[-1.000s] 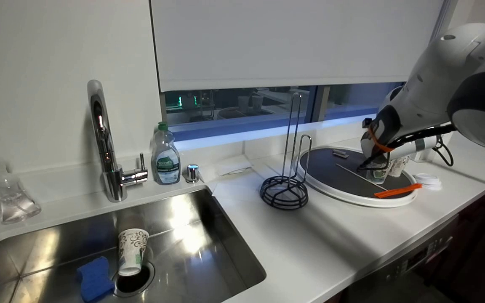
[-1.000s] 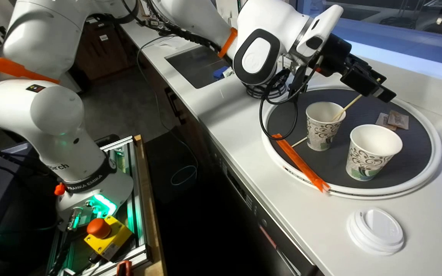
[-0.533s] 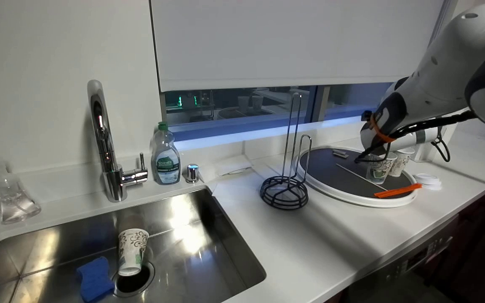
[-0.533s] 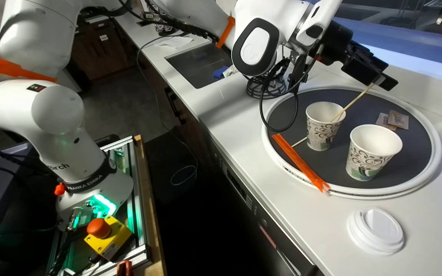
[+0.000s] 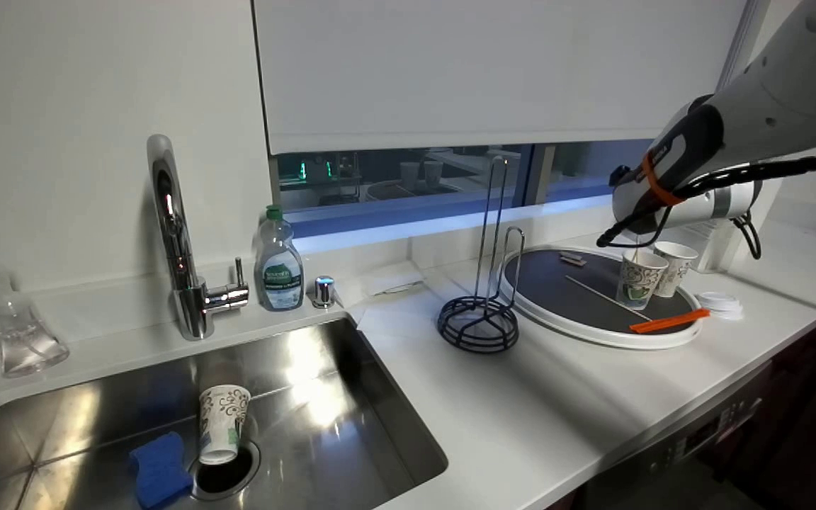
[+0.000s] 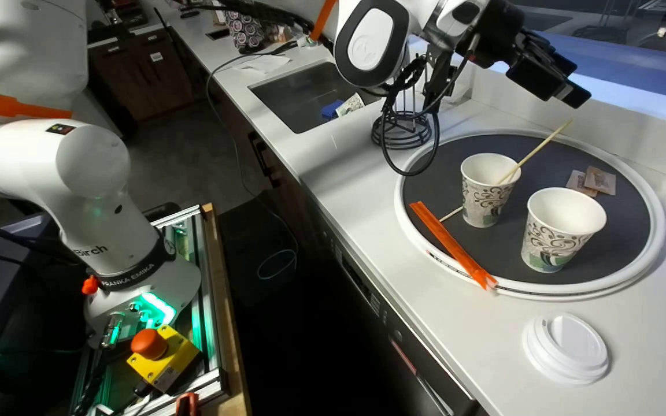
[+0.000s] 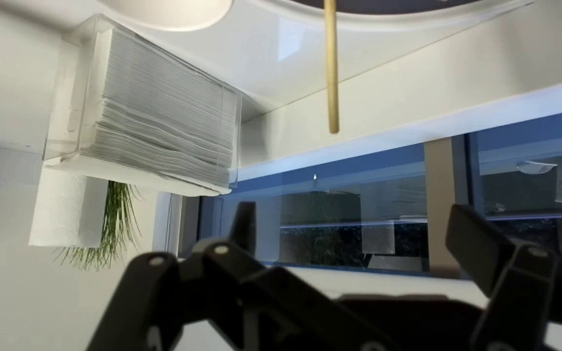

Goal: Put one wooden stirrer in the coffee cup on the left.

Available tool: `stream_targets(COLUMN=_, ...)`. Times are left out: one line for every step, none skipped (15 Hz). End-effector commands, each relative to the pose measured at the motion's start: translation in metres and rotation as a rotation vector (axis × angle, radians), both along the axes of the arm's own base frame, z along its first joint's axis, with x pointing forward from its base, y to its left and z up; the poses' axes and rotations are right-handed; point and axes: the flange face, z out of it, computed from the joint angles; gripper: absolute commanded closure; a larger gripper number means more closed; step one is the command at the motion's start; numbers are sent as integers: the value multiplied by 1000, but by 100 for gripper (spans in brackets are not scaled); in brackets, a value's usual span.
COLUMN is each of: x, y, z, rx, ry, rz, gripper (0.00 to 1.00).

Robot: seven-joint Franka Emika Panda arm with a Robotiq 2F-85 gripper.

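- In the wrist view the wooden stirrer (image 7: pixel 331 66) comes in from twelve o'clock, where the edge cuts it off.
- Toward eleven there, a white rounded shape (image 7: pixel 173 9) is cropped; I cannot tell what it is.
- The wooden stirrer's other end is out of sight inside the coffee cup (image 6: pixel 488 193); how deep cannot be told.
- The pincer (image 7: pixel 354 222) is spread in the wrist view, its fingers (image 7: pixel 478 246) well apart; in an exterior view the arm (image 5: pixel 783 106) hides it, and the wooden stirrer is a faint stroke over the cup.
- A pale stick (image 6: pixel 451 214) lies on the round tray (image 6: pixel 628 231) at nine o'clock, partly covered by the coffee cup in an exterior view.
- Packets (image 6: pixel 600 181) at two o'clock on the tray bear print too small to read.
- The wooden stirrer is slim, straight and yellowish, with a blunt free tip (image 6: pixel 569 122); in an exterior view it leans on the cup's rim, aimed between one and two o'clock, the pincer just apart from that tip, at twelve.
- On the tray's dial the coffee cup stands toward ten, a second cup (image 6: pixel 558 240) at four; white lids (image 6: pixel 567 349) lie off it on the table (image 6: pixel 645 352), between five and six.
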Motion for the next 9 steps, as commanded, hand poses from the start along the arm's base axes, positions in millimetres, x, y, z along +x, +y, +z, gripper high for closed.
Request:
stream_targets(x=-20, y=3, z=10, rx=101, ry=97, rz=55, gripper=0)
stream_targets(x=-24, y=-1, z=11, rx=118, ry=142, rz=55, gripper=0)
stream_targets(x=-27, y=-3, z=13, rx=144, ry=175, rz=68, gripper=0)
stream_targets(x=-30, y=-5, z=14, rx=168, ry=210, rz=77, gripper=0)
stream_targets(x=-33, y=-8, z=16, rx=196, ry=248, rz=87, gripper=0)
stream_targets(x=-36, y=-11, z=18, rx=217, ry=279, rz=90, gripper=0)
stream_targets(x=-39, y=-13, z=19, rx=245, ry=309, rz=106, gripper=0)
stream_targets(x=-41, y=-15, z=21, rx=264, ry=338, rz=113, gripper=0)
stream_targets(x=-43, y=-17, z=22, rx=283, ry=363, rz=120, gripper=0)
